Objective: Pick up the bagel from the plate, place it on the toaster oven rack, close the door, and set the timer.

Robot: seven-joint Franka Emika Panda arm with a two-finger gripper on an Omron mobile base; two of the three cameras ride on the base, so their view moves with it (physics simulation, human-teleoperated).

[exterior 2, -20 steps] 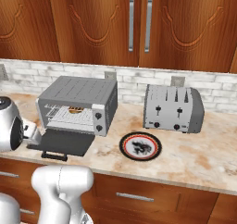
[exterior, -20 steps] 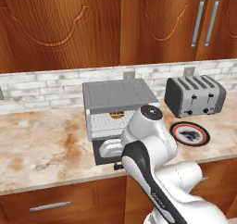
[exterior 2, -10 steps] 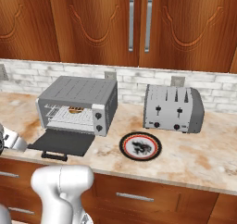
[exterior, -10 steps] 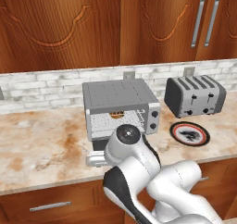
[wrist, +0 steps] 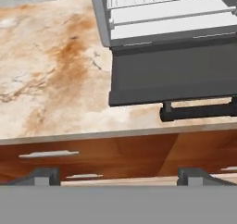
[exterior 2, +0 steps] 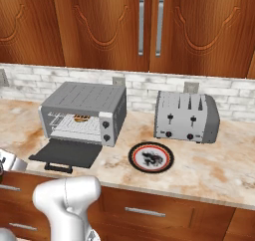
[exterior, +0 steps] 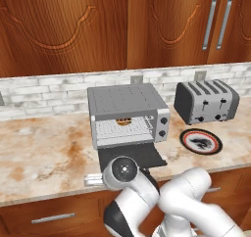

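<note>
**Hand view: door next, jaws empty**

Hand view looks down from above the counter edge at the door (wrist: 173, 77), dropped flat toward the front edge, black handle (wrist: 199, 111) outermost. Bagel (exterior: 123, 122) already on the rack (exterior: 122, 130) inside the oven (exterior: 128, 114); plate (exterior: 201, 141) bare. Closing step in hand, by judgement. Next: get under the handle, swing up. Gripper (wrist: 118, 174) spread wide, holding and touching nothing.

the door (exterior: 130, 157) lies dropped flat on the counter (exterior: 44, 148), its bar handle (wrist: 199, 111) just short of the front edge. the oven mouth (exterior 2: 75, 128) stands unblocked above it. bare counter spreads left of the door; the plate (exterior 2: 151, 157) and toaster (exterior 2: 186, 117) stand to the right.
</note>
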